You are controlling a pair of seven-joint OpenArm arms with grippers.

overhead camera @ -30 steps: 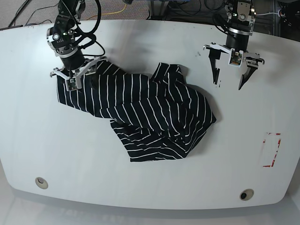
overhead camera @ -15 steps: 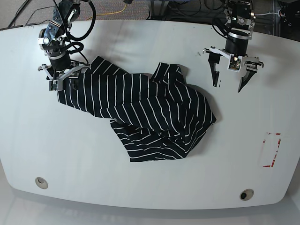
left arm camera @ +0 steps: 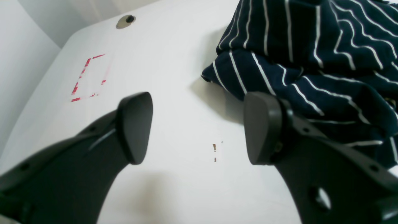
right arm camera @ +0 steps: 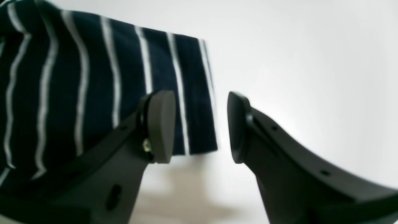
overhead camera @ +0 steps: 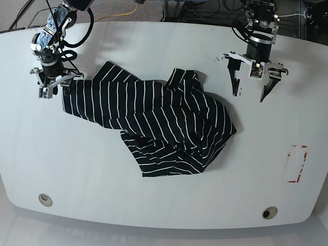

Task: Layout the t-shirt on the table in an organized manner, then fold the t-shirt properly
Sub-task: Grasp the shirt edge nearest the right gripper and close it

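The t-shirt (overhead camera: 164,120), dark navy with thin white stripes, lies crumpled across the middle of the white table (overhead camera: 77,169). My right gripper (overhead camera: 54,90) hangs open at the shirt's far left corner. In the right wrist view that flat striped corner (right arm camera: 93,87) lies under one finger, and the right gripper (right arm camera: 199,124) holds nothing. My left gripper (overhead camera: 250,95) is open over bare table, just right of the shirt's bunched right side. In the left wrist view the left gripper (left arm camera: 199,127) is empty, with a shirt fold (left arm camera: 311,62) beyond its right finger.
A red rectangular marking (overhead camera: 297,164) sits near the table's right edge and also shows in the left wrist view as the marking (left arm camera: 88,77). Two round holes (overhead camera: 45,199) (overhead camera: 269,212) lie along the front edge. Cables run behind the table's far edge.
My right gripper has moved left, from over the shirt's left part to its outer corner, and the fabric there now lies uncovered and flat. The left gripper has barely shifted.
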